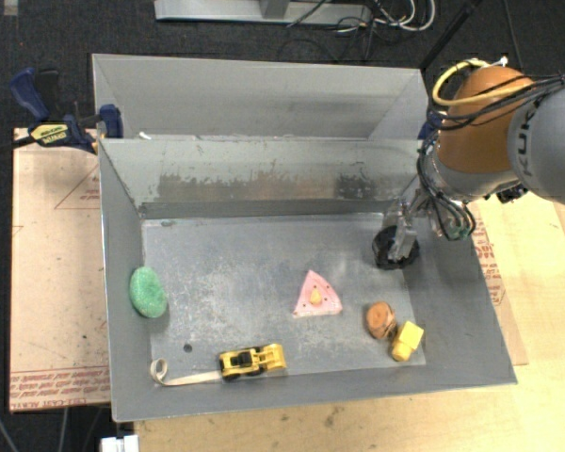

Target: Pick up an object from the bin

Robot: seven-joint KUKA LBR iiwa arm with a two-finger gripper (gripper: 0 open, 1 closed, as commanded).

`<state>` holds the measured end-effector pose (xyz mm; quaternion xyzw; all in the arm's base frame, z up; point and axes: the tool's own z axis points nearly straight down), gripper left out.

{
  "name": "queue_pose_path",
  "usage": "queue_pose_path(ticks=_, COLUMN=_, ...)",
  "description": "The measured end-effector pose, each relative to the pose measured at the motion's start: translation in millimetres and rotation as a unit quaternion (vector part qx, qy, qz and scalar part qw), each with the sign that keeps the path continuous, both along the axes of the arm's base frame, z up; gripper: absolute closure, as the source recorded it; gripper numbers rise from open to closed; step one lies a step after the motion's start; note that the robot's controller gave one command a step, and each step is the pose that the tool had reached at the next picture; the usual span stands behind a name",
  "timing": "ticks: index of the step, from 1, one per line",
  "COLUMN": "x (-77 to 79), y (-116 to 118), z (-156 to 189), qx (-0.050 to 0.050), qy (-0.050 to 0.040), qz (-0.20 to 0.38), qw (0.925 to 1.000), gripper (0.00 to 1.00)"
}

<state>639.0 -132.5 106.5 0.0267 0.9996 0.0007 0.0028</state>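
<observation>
My gripper (394, 249) hangs low over the bin's back right part, its dark fingertips close to the floor. Nothing shows between them. A pink triangular slice with a yellow dot (316, 296) lies to the lower left of the gripper. A brown rounded lump (379, 319) and a yellow block (407, 340) touching it lie below the gripper, near the right wall.
A yellow toy bulldozer (251, 361) sits near the front edge, with a thin bent metal strip (174, 376) to its left. A green oval sponge-like lump (148, 292) lies at the far left. The arm reaches in over the right rim.
</observation>
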Motion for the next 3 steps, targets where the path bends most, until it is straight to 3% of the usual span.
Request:
queue_pose_path(ticks=1, x=-11.1, y=0, z=163, qx=-0.001, qy=0.0001, qz=-0.001, qw=1.0, gripper=1.0)
queue_pose_path(ticks=2, x=-11.3, y=0, z=163, qx=-0.001, qy=0.0007, qz=-0.001, qw=1.0, gripper=1.0)
queue_pose_path(ticks=3, x=-6.0, y=1, z=123, qx=-0.001, qy=-0.0013, qz=0.036, qw=0.9994, gripper=1.0)
